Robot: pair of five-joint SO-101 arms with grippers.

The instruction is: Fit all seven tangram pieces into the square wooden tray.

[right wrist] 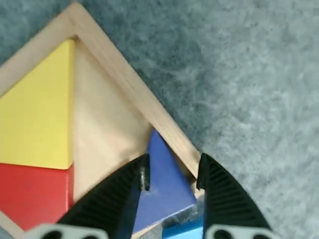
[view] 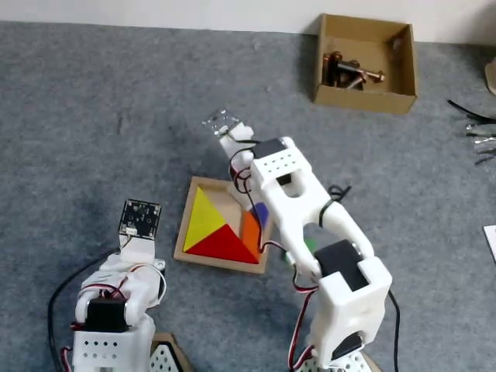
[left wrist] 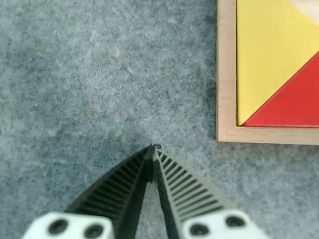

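Tray [view: 221, 265] [left wrist: 225, 74] [right wrist: 124, 74]: square, wooden, laid on the grey table [view: 93, 116].

Yellow triangle [view: 203, 217] [left wrist: 269, 55] [right wrist: 35, 109]: seated inside the tray against one rim.

Red triangle [view: 223, 244] [left wrist: 294, 102] [right wrist: 30, 194]: seated inside the tray, touching the yellow triangle along one edge.

Orange piece [view: 250, 231]: seen inside the tray, beside the red triangle.

Blue triangle [right wrist: 162, 189]: placed in a corner of the tray, its tip against the rim, with bare tray floor left between it and the yellow triangle.

Right end effector [right wrist: 173, 164]: held over that corner of the tray, parted, the blue triangle straddled; one finger [right wrist: 134, 184] was pressed to the piece.

Left end effector [left wrist: 152, 148]: closed on nothing, parked on the table just outside the tray.

Cardboard box [view: 364, 62]: set well apart from the tray.
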